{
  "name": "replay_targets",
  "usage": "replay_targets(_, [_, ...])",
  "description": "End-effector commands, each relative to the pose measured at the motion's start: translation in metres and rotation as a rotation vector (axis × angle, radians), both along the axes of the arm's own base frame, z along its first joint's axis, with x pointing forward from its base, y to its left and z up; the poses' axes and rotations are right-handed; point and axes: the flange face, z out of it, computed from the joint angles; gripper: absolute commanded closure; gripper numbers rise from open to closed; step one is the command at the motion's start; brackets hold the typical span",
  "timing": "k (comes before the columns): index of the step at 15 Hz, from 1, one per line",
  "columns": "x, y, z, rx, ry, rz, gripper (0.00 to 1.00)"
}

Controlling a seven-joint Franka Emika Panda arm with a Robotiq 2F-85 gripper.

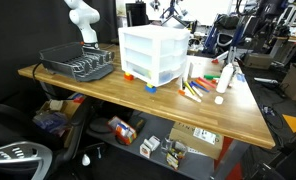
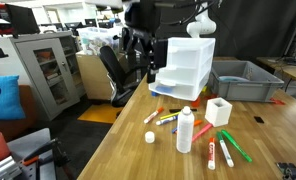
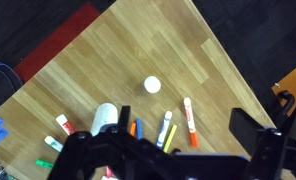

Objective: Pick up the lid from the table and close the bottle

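The lid (image 2: 149,137) is a small white round cap lying on the wooden table, just beside the bottle. The bottle (image 2: 186,130) is slim, white and upright with an open narrow neck. It also shows in an exterior view (image 1: 226,78). In the wrist view the lid (image 3: 152,85) lies apart from the bottle's top (image 3: 105,118). My gripper (image 3: 181,128) is open and empty. It hangs high above the table's end in both exterior views (image 2: 138,48) (image 1: 173,12).
Several coloured markers (image 3: 188,122) lie around the bottle. A white drawer unit (image 2: 188,68) stands mid-table, with a grey bin (image 2: 243,80) and a small white cup (image 2: 219,110) near it. A dark dish rack (image 1: 78,64) sits at the far end. The table edge (image 3: 228,70) is close.
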Motion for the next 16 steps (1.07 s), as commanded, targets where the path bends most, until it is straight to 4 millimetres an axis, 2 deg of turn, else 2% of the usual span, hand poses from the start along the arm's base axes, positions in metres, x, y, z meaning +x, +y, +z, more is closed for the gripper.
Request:
replay_targets(1, [0.01,0.025,-0.047,-0.01,0.018,-0.079,0.0])
replay_targets(2, [0.01,0.036,-0.059,-0.011,0.041,-0.103,0.0])
replay_targets(3, [0.009,0.03,-0.052,-0.014,0.045,-0.055,0.0])
replay_targets(5, [0.011,0.04,-0.065,-0.021,0.063,-0.076,0.0])
replay_targets(8, [0.012,0.036,-0.06,-0.021,0.053,-0.088,0.0])
replay_targets(9, [0.015,0.033,-0.066,-0.002,0.062,-0.095,0.0])
replay_targets(13, [0.018,0.037,-0.097,0.005,0.07,-0.09,0.0])
replay_targets(16, [0.019,0.044,-0.131,-0.01,0.078,-0.087,0.0])
